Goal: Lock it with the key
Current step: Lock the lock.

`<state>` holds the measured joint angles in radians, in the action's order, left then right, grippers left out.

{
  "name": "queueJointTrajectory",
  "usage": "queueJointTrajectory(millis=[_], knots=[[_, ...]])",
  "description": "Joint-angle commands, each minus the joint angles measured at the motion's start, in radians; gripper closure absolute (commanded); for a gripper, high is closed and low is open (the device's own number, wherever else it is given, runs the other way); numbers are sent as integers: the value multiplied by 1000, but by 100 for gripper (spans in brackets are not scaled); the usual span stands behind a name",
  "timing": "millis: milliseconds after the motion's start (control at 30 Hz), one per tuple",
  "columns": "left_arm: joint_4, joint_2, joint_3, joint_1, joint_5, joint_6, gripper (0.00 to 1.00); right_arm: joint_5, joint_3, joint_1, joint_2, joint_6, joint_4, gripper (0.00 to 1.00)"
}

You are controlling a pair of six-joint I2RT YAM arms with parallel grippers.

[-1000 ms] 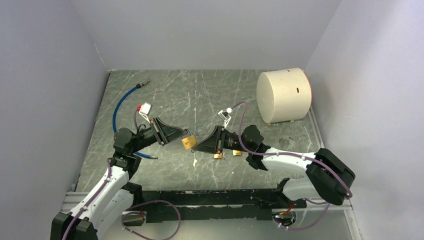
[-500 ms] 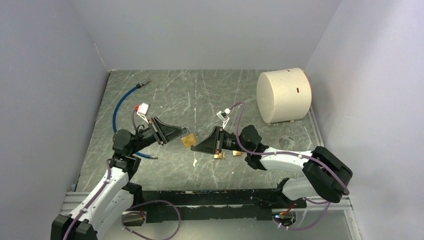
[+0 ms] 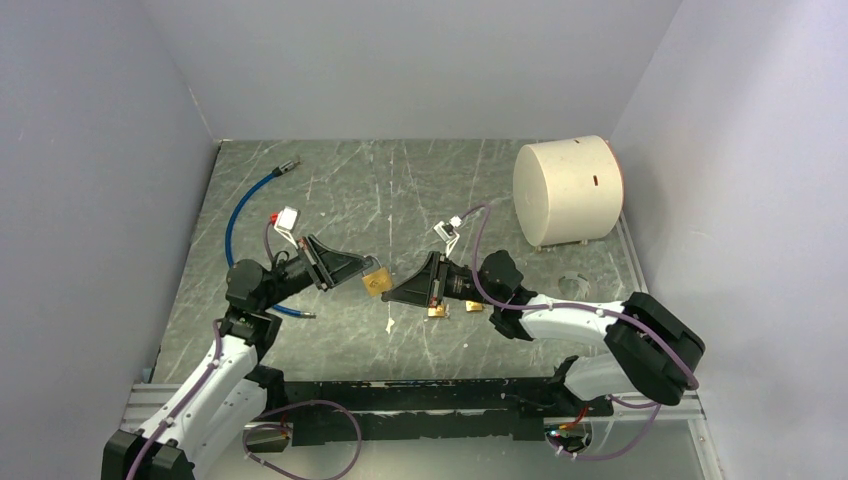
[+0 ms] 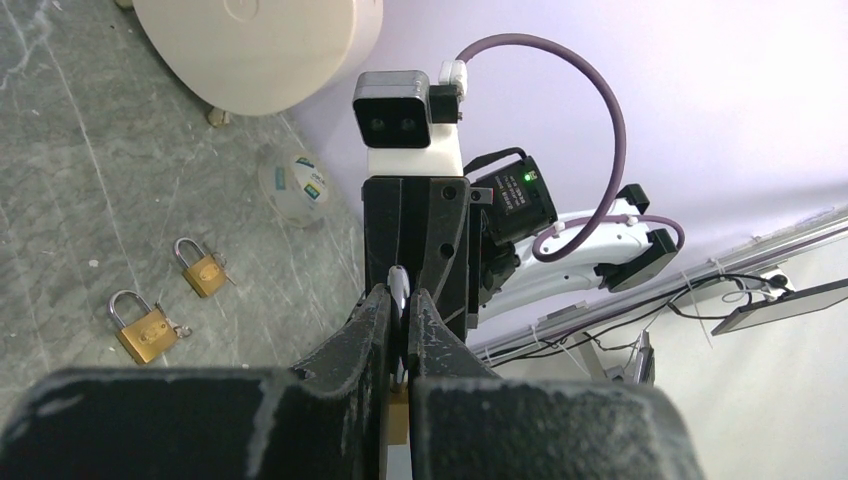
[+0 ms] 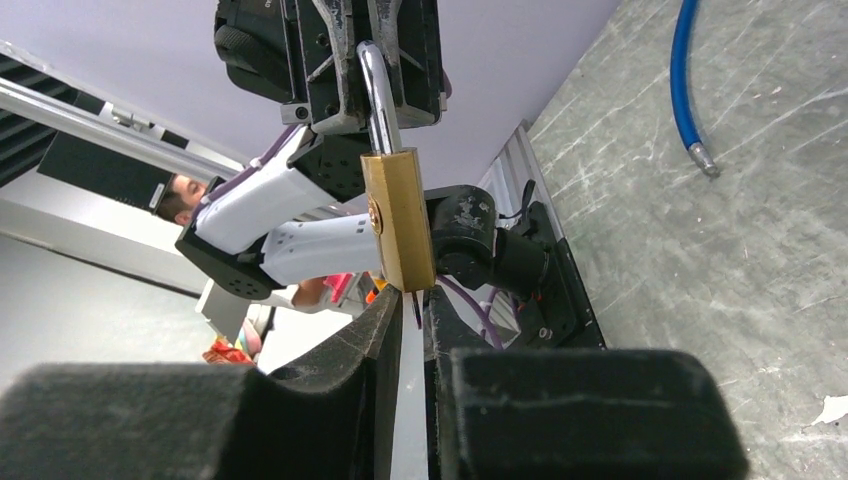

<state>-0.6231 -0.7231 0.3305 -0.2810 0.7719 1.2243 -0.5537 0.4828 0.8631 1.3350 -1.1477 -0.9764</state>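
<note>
A brass padlock [image 3: 376,282] hangs in the air between the two arms. My left gripper [image 3: 364,277] is shut on its steel shackle [image 5: 372,90], which shows between the fingers [image 4: 375,320] in the left wrist view. The padlock's body [image 5: 398,220] points toward my right gripper [image 5: 412,305]. A thin key [image 5: 416,308] sticks out of the lock's underside, and the right jaws stand close together around it. From above, the right gripper [image 3: 392,293] meets the padlock from the right.
Two more brass padlocks [image 3: 437,312] [image 3: 474,306] lie on the table under the right arm. A big white cylinder [image 3: 568,190] lies at the back right, a tape roll [image 3: 574,284] in front of it. A blue hose [image 3: 240,205] curves at the back left.
The right gripper has slid a little left up to the padlock and its jaws have narrowed. The left gripper with the padlock has barely shifted.
</note>
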Motion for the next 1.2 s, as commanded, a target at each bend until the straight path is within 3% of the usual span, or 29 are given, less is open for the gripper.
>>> queueJointTrajectory(millis=[0, 433, 733, 1167], knots=[[-53, 24, 6, 0, -18, 9, 97, 6, 34, 2, 7, 0, -69, 84], [-56, 36, -8, 0, -36, 17, 97, -7, 38, 10, 11, 4, -58, 88], [-43, 56, -7, 1, -53, 24, 97, -19, 51, 8, 1, 24, -16, 100], [-8, 73, -7, 0, -89, 10, 97, -49, 61, 34, 4, 58, 45, 100]])
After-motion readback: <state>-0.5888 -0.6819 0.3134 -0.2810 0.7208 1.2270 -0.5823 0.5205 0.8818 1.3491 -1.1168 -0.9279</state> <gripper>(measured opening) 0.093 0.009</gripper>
